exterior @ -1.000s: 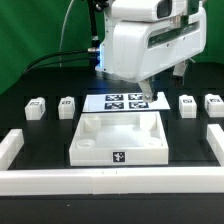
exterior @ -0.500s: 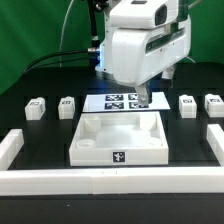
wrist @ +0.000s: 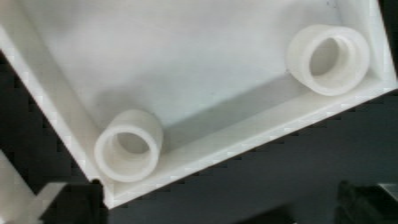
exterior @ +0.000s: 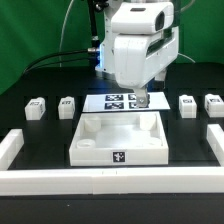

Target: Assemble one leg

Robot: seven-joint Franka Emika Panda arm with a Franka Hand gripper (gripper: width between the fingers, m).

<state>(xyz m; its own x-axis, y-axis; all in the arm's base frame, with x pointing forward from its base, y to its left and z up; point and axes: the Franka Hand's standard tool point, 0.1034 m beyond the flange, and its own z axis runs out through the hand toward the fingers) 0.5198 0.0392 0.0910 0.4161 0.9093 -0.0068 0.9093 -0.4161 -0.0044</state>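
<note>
Four small white legs with marker tags lie on the black table in the exterior view: two at its left [exterior: 35,108] [exterior: 67,105] and two at its right [exterior: 187,104] [exterior: 213,102]. My gripper [exterior: 140,99] hangs over the far edge of the large white square panel [exterior: 95,153], by the marker board [exterior: 113,101], far from every leg. In the wrist view the gripper [wrist: 214,202] is open and empty. Its dark fingertips [wrist: 63,200] stand wide apart over the panel's edge [wrist: 196,80], between two round corner sockets [wrist: 130,150] [wrist: 333,58].
White rails border the work area at the front [exterior: 110,180], the exterior view's left [exterior: 10,148] and its right [exterior: 214,140]. Black cables run behind the arm at the back.
The hand has turned about its upright axis and shifted slightly toward the exterior view's left. The legs and panel have not moved.
</note>
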